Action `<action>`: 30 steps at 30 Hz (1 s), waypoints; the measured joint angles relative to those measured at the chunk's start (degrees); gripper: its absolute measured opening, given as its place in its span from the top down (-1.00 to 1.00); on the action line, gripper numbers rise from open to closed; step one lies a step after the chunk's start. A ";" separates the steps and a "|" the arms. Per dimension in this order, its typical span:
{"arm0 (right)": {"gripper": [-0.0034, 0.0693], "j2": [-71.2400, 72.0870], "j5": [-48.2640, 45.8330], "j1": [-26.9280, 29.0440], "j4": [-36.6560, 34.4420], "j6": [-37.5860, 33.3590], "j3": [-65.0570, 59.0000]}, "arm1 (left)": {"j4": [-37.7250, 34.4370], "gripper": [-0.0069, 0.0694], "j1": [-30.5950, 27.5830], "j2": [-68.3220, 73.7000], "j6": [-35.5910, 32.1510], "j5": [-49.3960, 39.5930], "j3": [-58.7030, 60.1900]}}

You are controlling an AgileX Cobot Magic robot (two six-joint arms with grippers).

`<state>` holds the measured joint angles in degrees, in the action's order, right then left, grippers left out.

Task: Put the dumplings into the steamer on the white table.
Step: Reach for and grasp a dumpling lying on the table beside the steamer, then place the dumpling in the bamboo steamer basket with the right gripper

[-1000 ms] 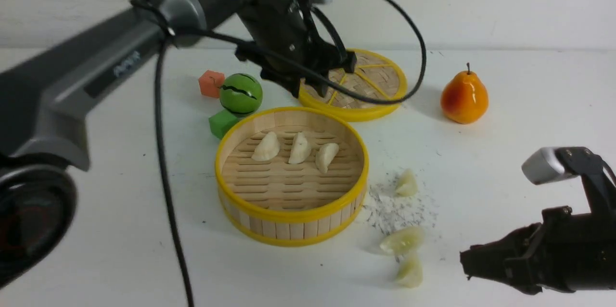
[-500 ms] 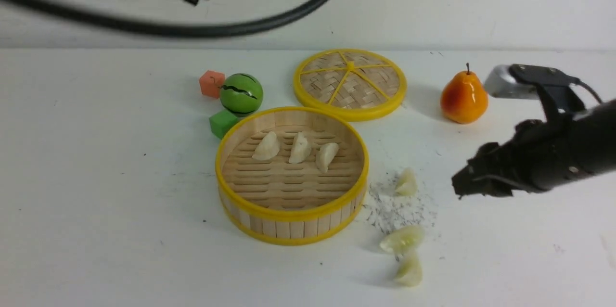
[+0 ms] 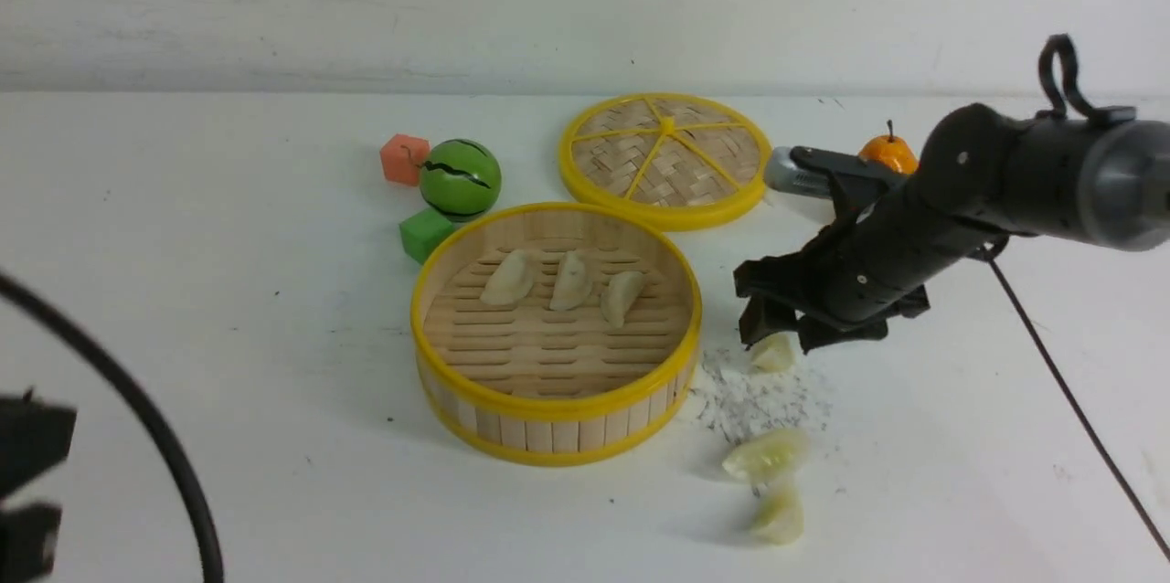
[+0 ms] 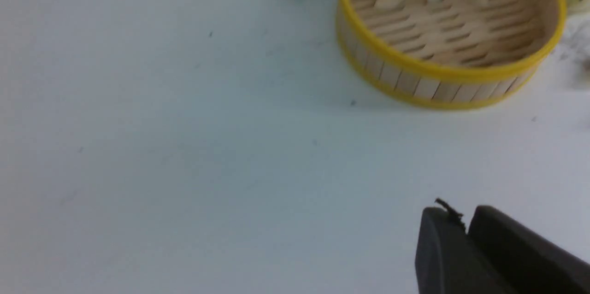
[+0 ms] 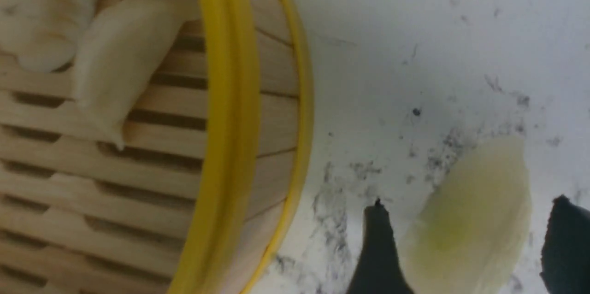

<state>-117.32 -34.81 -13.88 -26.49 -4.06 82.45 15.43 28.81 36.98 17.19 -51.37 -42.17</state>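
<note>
Right hand (image 5: 468,220) wide open astride pale dumpling (image 5: 470,220), holding nothing; left hand (image 4: 454,229) nearly closed, empty.

Flat white table holds a bamboo spread

The flat white table with dark scratch marks (image 3: 274,437) bears a round yellow-rimmed bamboo steamer (image 3: 558,432); a round woven yellow-rimmed lid (image 3: 665,153); three pale greenish crescent-shaped dumplings (image 3: 766,455); a striped green ball (image 3: 460,179); a green block (image 3: 426,236); an orange-red block (image 3: 403,159); and a glossy orange pear (image 3: 889,152), partly hidden
</note>
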 joint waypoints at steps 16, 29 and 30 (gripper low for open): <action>0.29 2.78 -3.40 0.00 3.93 1.15 0.67 | 4.98 0.60 0.00 -1.47 8.50 -5.33 5.10; 0.32 5.85 1.43 -17.28 3.83 1.15 9.15 | 5.44 0.58 0.00 -1.47 14.47 8.38 9.51; 0.32 3.30 3.29 -19.68 4.24 1.15 11.24 | 5.49 0.58 0.00 -1.47 15.28 9.81 10.34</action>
<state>-114.03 -31.52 -33.56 -22.25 -2.91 93.69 20.91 28.81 35.52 32.47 -41.56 -31.83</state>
